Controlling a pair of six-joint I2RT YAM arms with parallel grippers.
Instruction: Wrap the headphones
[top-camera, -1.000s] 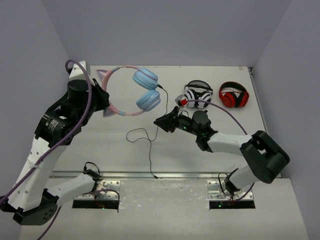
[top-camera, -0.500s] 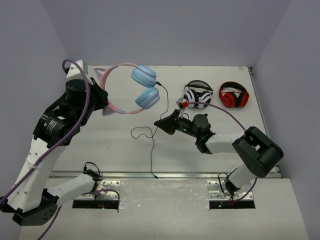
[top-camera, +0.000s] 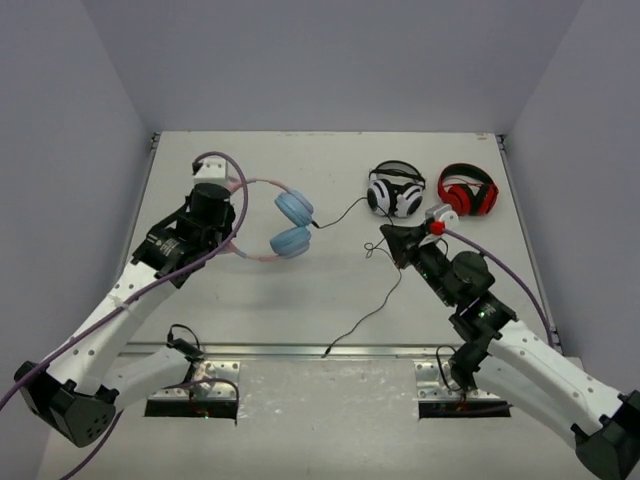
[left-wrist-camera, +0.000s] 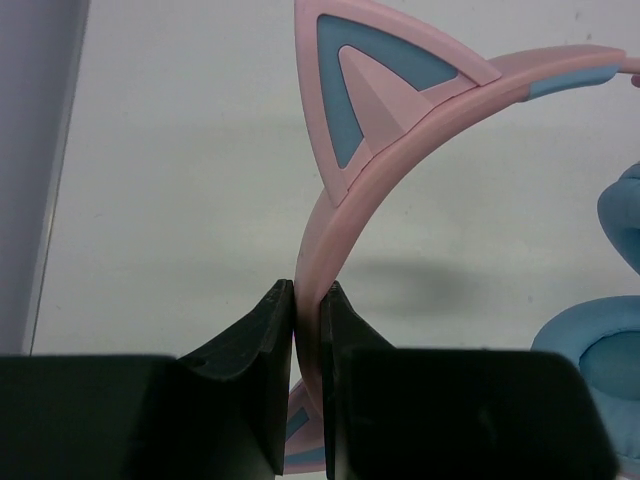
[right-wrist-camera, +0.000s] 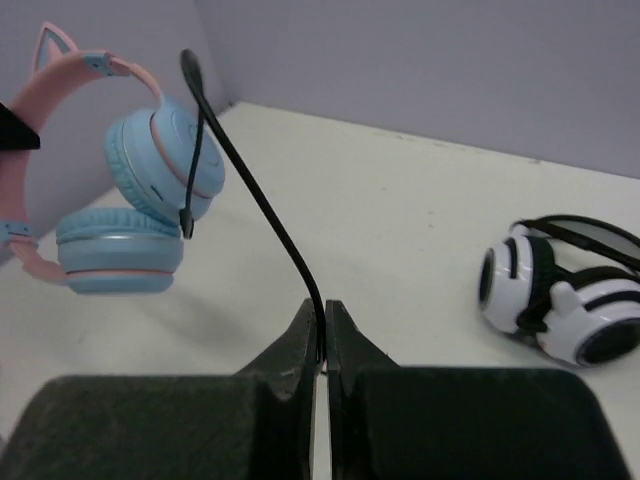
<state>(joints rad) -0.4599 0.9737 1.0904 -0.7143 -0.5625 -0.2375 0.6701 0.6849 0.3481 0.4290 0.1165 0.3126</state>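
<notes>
Near two other headsets (top-camera: 396, 192) (top-camera: 468, 192), left jaws clamp the cat-ear headphones' (top-camera: 291, 241) headband (left-wrist-camera: 340, 215), right jaws the cable (right-wrist-camera: 258, 196).

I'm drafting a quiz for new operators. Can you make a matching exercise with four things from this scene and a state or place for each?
1. left claw
2. right claw
3. white-and-black headphones
4. red-and-black headphones

A. farthest right of the three pairs
B. shut on the black cable
C. shut on the pink headband
D. lying between the other two pairs

Pairs: 1-C, 2-B, 3-D, 4-A
</notes>
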